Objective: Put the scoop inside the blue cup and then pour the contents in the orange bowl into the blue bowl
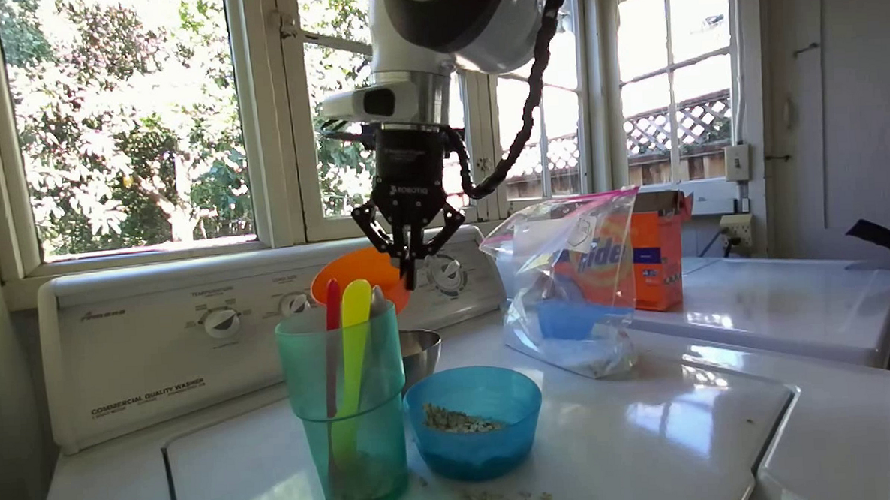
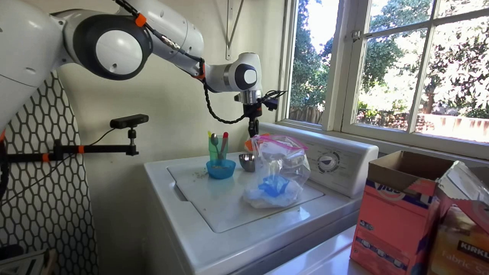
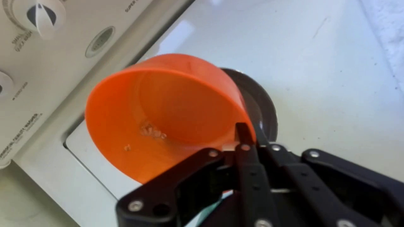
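Blue cup (image 1: 380, 407) nearest in an exterior view, upright. Orange bowl (image 3: 176, 107) is up, tilted, fingers (image 3: 243, 134) clamped on its rim. Should be light, stiff, slick; rim's the hold, may pivot. Counts: one cup, one orange bowl, one blue bowl (image 1: 476, 448), one metal bowl (image 1: 423, 356); in cup: one scoop (image 1: 332, 306), one yellow utensil (image 1: 356, 299), one spoon (image 2: 214, 138).

White washer (image 1: 611, 453) beneath gripper (image 1: 408, 275). Metal bowl (image 1: 422, 356) on it, below gripper in both exterior views. Yellow utensil (image 1: 354, 314) and metal spoon (image 2: 214, 139) left of gripper in both. Right of it, lower: clear, pink-topped zip bag (image 2: 278, 172); farther right, Tide box (image 2: 393, 225), box lettered KIRKL (image 2: 460, 250). Window (image 1: 128, 128) behind gripper in an exterior view.
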`<state>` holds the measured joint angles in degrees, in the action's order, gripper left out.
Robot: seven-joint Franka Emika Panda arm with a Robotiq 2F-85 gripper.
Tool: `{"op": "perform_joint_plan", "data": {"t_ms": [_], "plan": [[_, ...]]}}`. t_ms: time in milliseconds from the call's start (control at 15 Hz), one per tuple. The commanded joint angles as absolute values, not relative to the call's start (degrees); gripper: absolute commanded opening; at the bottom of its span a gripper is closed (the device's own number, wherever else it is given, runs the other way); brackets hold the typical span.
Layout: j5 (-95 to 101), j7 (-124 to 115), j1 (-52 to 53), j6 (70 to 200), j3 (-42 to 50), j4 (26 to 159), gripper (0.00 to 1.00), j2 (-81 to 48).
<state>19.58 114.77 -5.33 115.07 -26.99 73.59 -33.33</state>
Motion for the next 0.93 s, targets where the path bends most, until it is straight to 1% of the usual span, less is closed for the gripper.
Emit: {"op": "perform_joint_plan", "data": {"t_ms": [0, 400, 867], "plan": [[9.7, 122.9, -4.8, 115.8, -22.7, 83.4, 0.01, -26.0], [3.2, 130.1, -2.1, 114.9, -17.3, 89.4, 0.01, -21.7], [4.6, 126.2, 1.8, 121.6, -13.3, 94.8, 0.01, -19.3]]}}
